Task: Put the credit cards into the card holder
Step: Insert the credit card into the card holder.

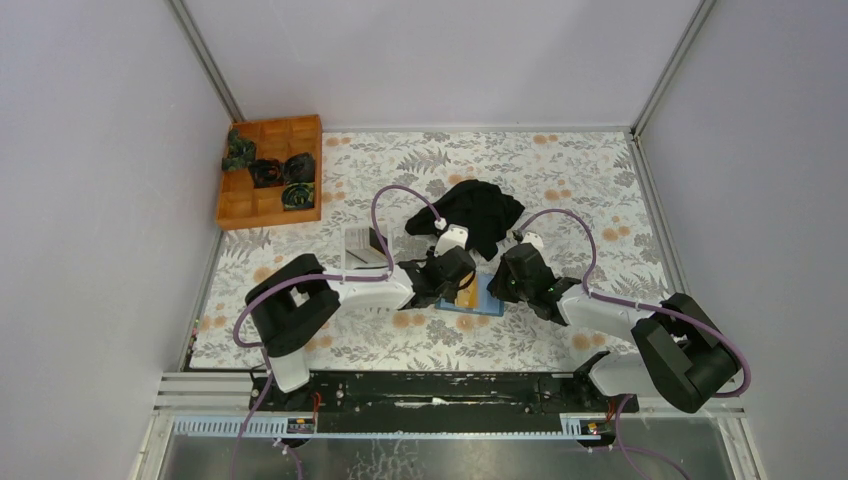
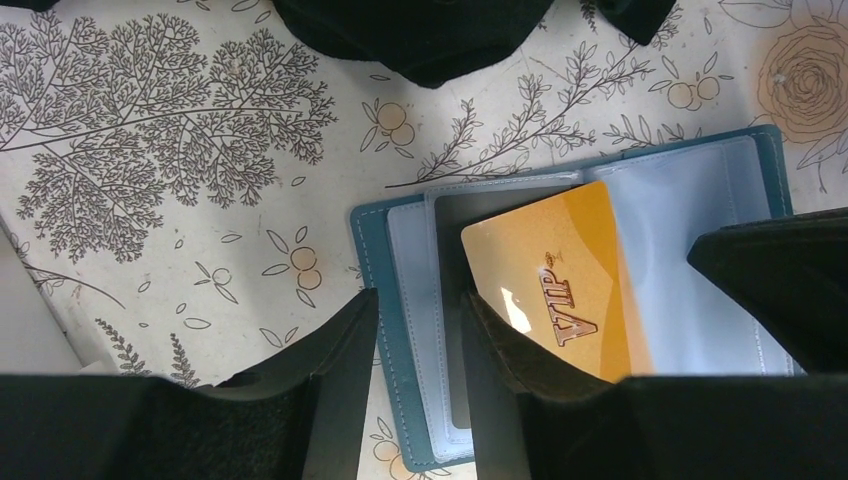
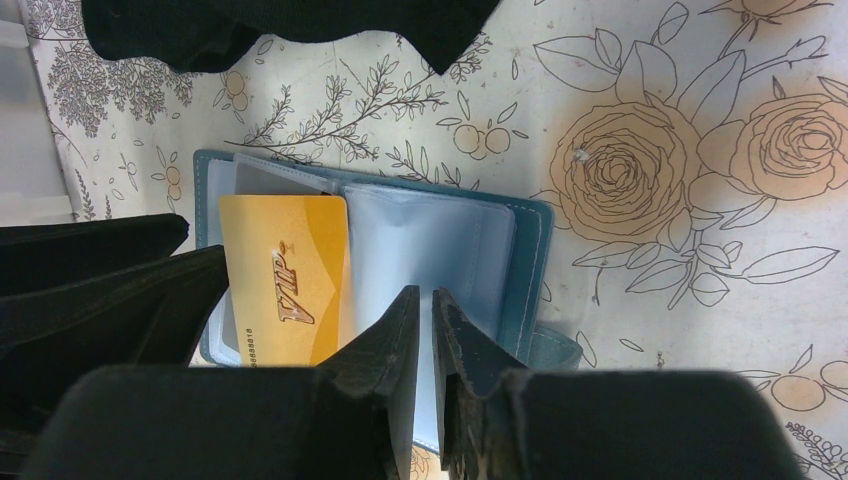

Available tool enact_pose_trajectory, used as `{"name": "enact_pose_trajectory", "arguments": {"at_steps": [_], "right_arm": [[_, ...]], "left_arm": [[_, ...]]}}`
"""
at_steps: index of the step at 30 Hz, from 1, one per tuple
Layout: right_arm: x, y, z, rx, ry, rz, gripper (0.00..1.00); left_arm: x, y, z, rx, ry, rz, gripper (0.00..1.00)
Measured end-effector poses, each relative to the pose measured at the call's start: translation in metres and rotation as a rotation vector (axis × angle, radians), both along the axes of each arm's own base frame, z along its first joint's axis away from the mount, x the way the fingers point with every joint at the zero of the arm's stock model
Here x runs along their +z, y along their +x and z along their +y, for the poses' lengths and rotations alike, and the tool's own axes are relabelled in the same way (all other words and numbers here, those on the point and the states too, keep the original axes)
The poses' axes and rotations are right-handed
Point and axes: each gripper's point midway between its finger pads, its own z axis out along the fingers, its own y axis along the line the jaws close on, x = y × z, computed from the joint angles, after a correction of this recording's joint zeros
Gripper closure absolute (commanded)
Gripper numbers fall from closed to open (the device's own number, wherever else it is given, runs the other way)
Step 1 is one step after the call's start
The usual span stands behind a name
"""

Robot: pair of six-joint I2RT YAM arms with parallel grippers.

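Note:
The teal card holder [image 1: 482, 306] lies open on the floral table, pale-blue pockets up. A gold credit card [image 2: 560, 270] marked VIP sits slanted, partly inside the left pocket [image 3: 285, 260], and a grey card [image 2: 450, 300] shows behind it. My left gripper [image 2: 420, 297] is open and straddles the holder's left edge, its right finger [image 2: 500, 350] at the gold card's near corner. My right gripper [image 3: 425, 292] hangs over the right pocket [image 3: 440, 230], jaws all but together with nothing seen between them. Both grippers meet over the holder in the top view.
A black cloth [image 1: 480, 212] lies just beyond the holder. A white tray [image 1: 362, 248] stands to its left, beside my left arm. An orange wooden box [image 1: 270, 170] with dark items sits at the far left. Walls close in the table on three sides.

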Motion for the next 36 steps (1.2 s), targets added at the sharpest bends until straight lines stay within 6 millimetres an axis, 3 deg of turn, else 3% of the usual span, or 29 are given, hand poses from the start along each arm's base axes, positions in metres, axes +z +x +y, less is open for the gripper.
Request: {"name": "enact_pose_trajectory", "arguments": {"at_steps": [20,36], "right_arm": [[0.0,0.0,0.0,0.0,0.0,0.0,0.82],[0.0,0.0,0.0,0.0,0.0,0.0,0.82]], "left_arm": [[0.0,-0.004,0.006,0.0,0.022,0.006,0.57],[0.002,-0.011,-0.009,-0.049,0.055,0.019,0.57]]}}
